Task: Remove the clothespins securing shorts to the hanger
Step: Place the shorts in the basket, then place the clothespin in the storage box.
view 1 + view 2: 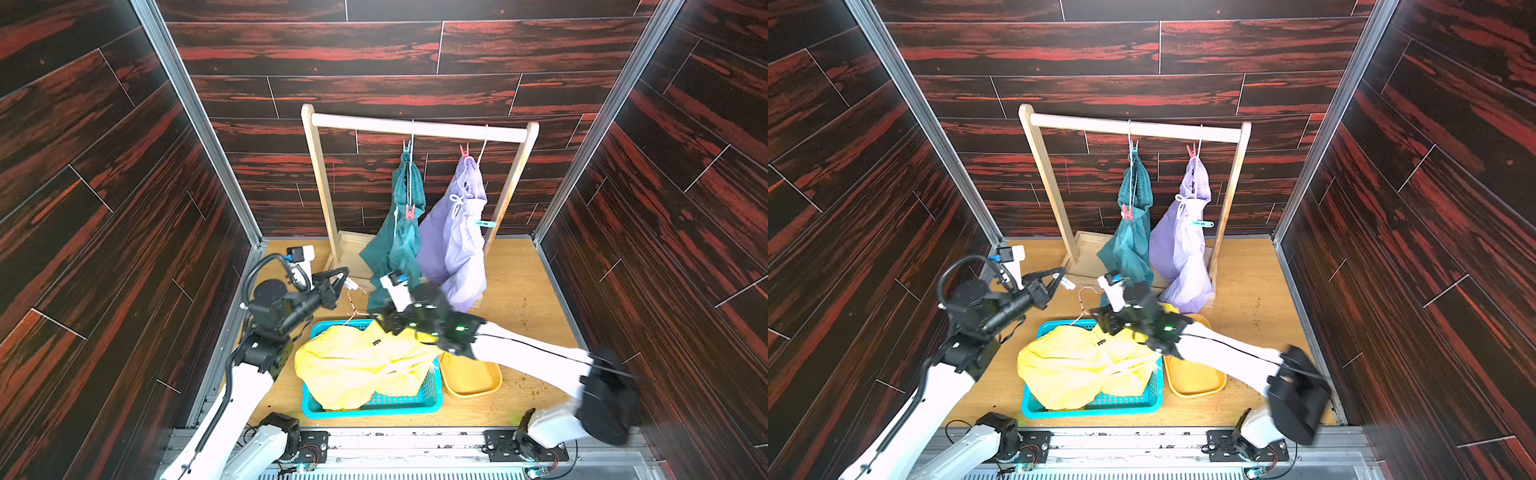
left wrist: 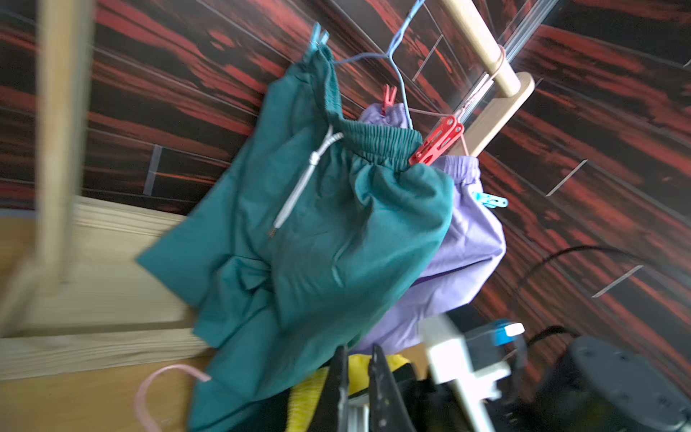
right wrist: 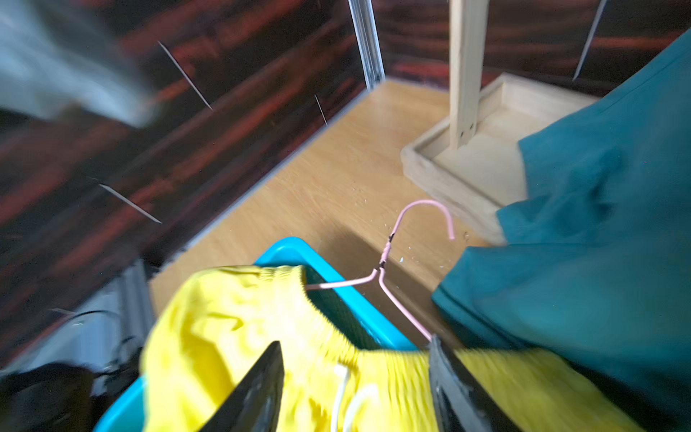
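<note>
Step in hand: I judge that the yellow shorts (image 1: 357,365) are finished. They lie in the blue basket (image 1: 374,409) with the pink hanger (image 3: 385,258), and I see no clothespin on them.
Right gripper (image 3: 355,359): low over the elastic waistband of the yellow shorts. Its jaws stand well apart and hold nothing; the fabric only lies under the gap.
Left gripper (image 2: 359,353): beside the basket, high over the table top. Its fingers are almost together. In both top views a small pale thing shows at the tip, most likely a peg that it holds.
Teal shorts (image 1: 399,245): hang from the rack on a light blue wire hanger (image 2: 396,56). The upper blue clothespin (image 1: 407,146) and the lower red clothespin (image 1: 410,212) fix them at the two ends of the waistband.
Lavender shorts (image 1: 453,249): just beside the teal pair, fixed by the upper red clothespin (image 1: 464,150) and the light blue clothespin (image 1: 485,224).
Yellow tray (image 1: 473,380): beside the basket, partly under the right arm; it looks empty.
Progress: it seems one pair of three is done, and four pegs remain.
Next move: probably bring the small pale peg in the left gripper to the right gripper and hand it over. For the teal pair, one gripper must squeeze the tail end of a peg so that it opens, then pull it off the wire, while the other arm steadies the hanger so it does not swing.
</note>
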{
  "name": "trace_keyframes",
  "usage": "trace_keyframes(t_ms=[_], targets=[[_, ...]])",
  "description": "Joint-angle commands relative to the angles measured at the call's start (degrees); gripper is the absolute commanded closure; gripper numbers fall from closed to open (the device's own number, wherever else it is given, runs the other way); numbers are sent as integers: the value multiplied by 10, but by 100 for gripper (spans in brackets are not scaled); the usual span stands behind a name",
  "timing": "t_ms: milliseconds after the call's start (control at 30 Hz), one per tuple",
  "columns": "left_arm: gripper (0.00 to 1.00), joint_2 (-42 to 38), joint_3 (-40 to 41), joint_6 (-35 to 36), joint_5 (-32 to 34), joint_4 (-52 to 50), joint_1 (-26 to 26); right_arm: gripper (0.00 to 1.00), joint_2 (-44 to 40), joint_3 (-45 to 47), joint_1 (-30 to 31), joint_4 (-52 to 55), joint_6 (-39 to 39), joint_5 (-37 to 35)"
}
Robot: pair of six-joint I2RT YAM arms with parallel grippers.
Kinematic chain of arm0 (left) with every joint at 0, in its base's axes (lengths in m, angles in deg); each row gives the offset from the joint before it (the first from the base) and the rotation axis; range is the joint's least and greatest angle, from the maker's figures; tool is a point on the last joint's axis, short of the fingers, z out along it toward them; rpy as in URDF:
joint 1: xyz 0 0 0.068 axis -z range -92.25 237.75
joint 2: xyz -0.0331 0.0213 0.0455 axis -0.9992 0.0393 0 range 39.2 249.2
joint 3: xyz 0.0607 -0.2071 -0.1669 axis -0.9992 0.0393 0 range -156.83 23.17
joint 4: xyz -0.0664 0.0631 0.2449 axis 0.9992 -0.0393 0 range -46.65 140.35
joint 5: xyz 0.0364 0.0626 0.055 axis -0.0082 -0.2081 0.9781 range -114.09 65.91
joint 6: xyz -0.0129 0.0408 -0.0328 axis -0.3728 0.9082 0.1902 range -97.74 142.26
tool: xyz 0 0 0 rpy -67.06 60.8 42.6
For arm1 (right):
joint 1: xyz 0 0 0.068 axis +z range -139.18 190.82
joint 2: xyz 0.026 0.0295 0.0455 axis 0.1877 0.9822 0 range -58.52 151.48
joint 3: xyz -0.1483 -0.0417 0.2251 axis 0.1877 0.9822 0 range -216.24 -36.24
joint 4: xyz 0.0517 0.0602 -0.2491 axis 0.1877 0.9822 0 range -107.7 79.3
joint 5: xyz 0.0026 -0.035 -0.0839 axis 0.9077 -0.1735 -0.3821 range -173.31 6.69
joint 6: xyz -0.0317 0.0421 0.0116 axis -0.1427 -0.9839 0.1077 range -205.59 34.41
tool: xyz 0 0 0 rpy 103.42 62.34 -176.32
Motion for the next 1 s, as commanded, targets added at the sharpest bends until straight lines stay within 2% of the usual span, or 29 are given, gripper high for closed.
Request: trace_keyframes(t_ms=[0, 33, 100, 200, 333, 467, 567, 967], targets=[[100, 39, -19, -32, -46, 60, 24, 36, -96, 5, -22, -4, 13, 101], [100, 52, -25, -29, -48, 63, 34, 35, -110, 4, -34, 2, 9, 126], [100, 79, -35, -24, -47, 81, 59, 35, -132, 0, -78, -4, -24, 240], [100, 113, -42, -32, -35, 118, 85, 35, -148, 1, -138, -53, -87, 372], [100, 153, -51, -59, -49, 177, 96, 37, -128, -37, -164, -37, -99, 449], [100, 180, -72, -71, -80, 194, 101, 41, -89, -79, -165, 9, -93, 480], [100, 189, -88, -68, -104, 187, 103, 43, -82, -76, -168, 13, -93, 468], [100, 166, -85, -47, -107, 192, 106, 48, -61, -77, -195, 17, -118, 451]])
